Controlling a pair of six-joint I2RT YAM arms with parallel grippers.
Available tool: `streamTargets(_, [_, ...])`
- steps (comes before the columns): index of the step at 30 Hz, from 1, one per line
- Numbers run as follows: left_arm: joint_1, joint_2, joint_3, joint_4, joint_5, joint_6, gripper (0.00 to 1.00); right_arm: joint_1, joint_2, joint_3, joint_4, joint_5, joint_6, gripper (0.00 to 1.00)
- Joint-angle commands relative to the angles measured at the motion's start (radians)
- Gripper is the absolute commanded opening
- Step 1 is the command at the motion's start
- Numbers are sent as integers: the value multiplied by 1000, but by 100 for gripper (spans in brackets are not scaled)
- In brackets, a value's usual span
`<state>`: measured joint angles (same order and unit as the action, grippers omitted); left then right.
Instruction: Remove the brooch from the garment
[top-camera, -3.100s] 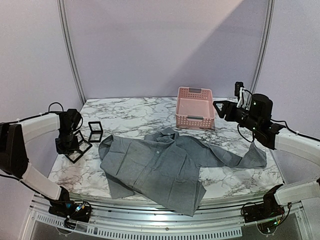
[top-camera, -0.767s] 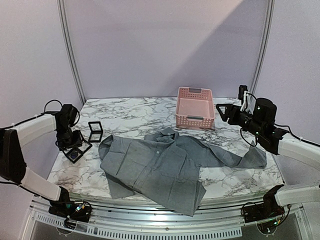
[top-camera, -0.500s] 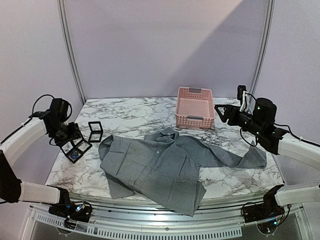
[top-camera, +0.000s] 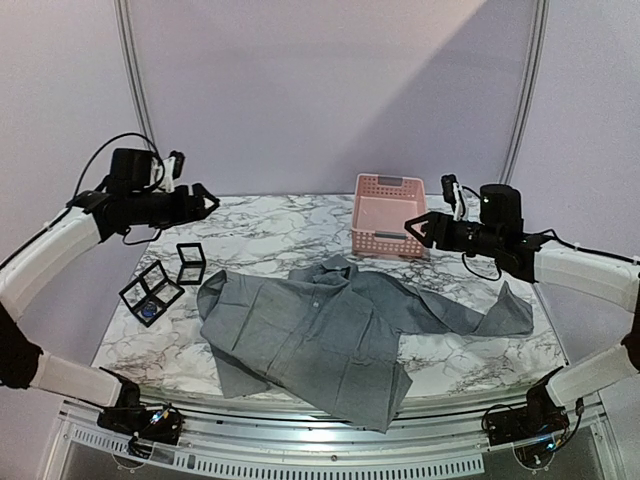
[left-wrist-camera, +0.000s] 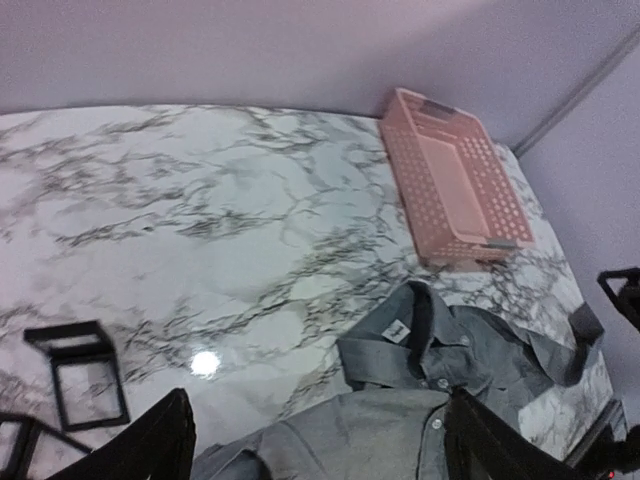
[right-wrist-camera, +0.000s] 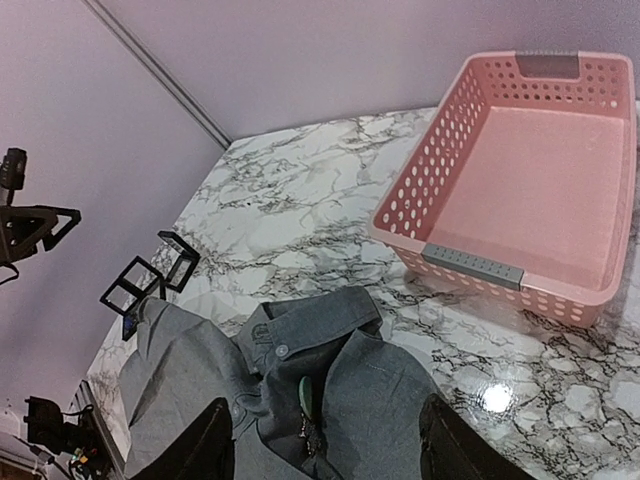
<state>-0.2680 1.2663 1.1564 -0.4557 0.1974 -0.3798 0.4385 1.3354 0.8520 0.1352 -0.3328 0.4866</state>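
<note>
**Both grippers open and aloft over the grey shirt**

The left gripper (top-camera: 205, 197) hangs high over the back left part of the table, level and aimed to the right. Its fingers (left-wrist-camera: 150, 445) are spread wide with nothing between them. Behind it the black wrist joins the white left arm (top-camera: 50, 250), which arches up from its base at the near left corner.

The right gripper (top-camera: 412, 228) is also spread and empty. It points left and sits in the air just beside the near right corner of the pink basket (top-camera: 389, 243). The right arm (top-camera: 590, 275) reaches it from the right edge of the overhead view, with its elbow out of frame.

The grey shirt (top-camera: 320, 330) lies flat and rumpled across the middle of the white marble table (top-camera: 270, 225). Its collar is toward the basket, one sleeve trails right and the hem drapes over the near edge. Neither gripper touches it. A small green piece (right-wrist-camera: 305, 393), which may be the brooch, sits at the front opening just below the collar.

Left of the shirt are two black-framed display cases. The nearer case (top-camera: 150, 292) is tilted and has a small dark thing (top-camera: 148, 312) inside; what it is cannot be told. The farther case (top-camera: 190, 263) is just beside it.

Pale lilac walls (top-camera: 320, 90) with two metal poles (top-camera: 140, 100) close the back.
</note>
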Motion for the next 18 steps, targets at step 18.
streamTargets(18, [-302, 290, -1, 301, 165, 58, 88, 50, 316, 209, -653, 397, 23, 64])
